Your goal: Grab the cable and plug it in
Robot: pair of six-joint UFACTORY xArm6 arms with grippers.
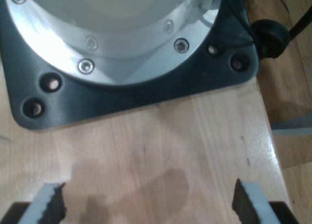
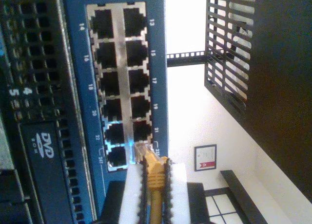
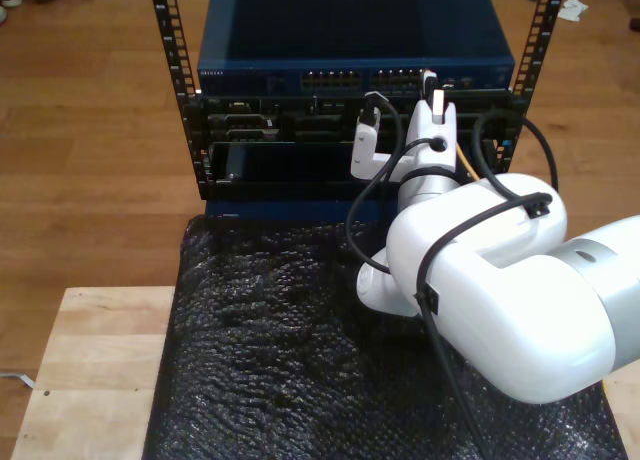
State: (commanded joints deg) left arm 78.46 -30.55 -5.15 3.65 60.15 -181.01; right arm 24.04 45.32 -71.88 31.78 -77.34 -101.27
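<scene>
Second gripper (image 2: 155, 185) clamped on cable (image 2: 155, 173) just behind clear plug, at blue switch (image 2: 73, 63) ports. Cable limp, light; plug latch fragile. First gripper (image 1: 148, 204) apart, idle over worktop (image 1: 170, 146).

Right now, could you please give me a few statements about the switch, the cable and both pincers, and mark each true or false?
1. My second pincer is shut on the yellow cable. True.
2. The cable's clear plug is fully seated in port 13. False: its tip sits at the bottom ports, near 21 and 23.
3. My first pincer holds a cable. False: it is open over the bare wooden table.
4. The switch has a blue face. True.
</scene>
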